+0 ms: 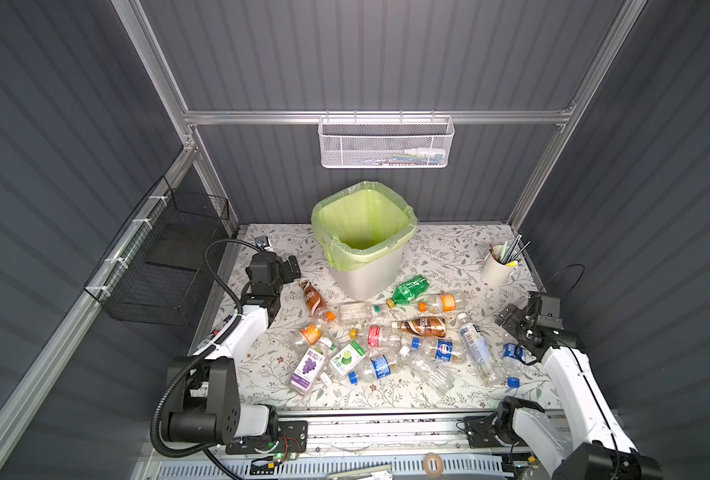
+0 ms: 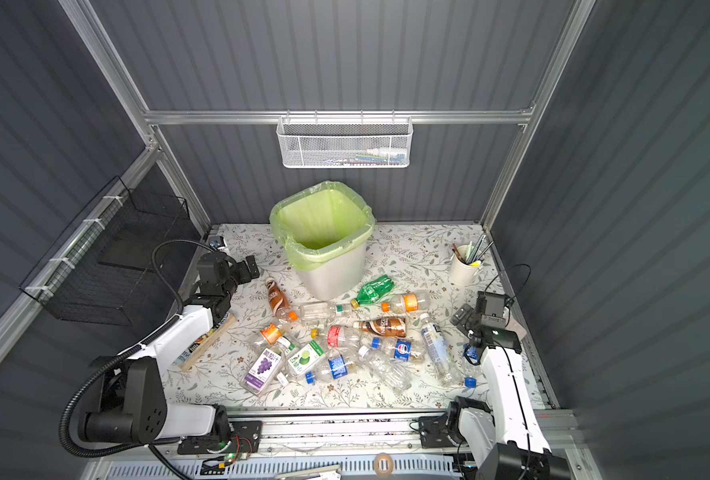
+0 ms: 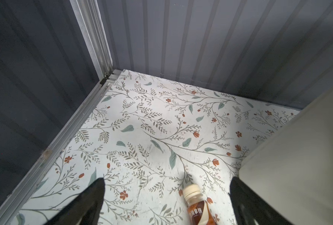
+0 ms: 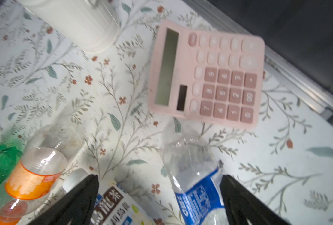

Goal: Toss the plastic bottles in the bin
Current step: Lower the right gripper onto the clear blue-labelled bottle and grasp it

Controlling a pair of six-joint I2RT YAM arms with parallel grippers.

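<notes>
Both pincers are spread wide and hold nothing; the left pincer (image 3: 167, 182) hangs just beside the pale grey squarish plastic bin with light-green liner (image 1: 366, 278); the right pincer (image 4: 159, 178) hovers near the right edge of the floral worktop (image 1: 428, 253); the small clear, green and brown plastic bottles (image 1: 380, 336) all lie scattered on the worktop in front of the bin, and none can be seen inside it

Risks, as judged: one left finger is close to the bin wall, so closing on the brown cream-capped coffee bottle (image 3: 197, 210) may shove the bin; the thin clear blue-labelled bottle (image 4: 196, 185) may crush and slip out; the other right finger may snag the white-labelled neighbour (image 4: 115, 204)

Only the right wrist view shows a pink calculator (image 4: 206, 74) just beyond that bottle; the top views do not make it out beneath the arm; only the top views show the bin's open mouth
</notes>
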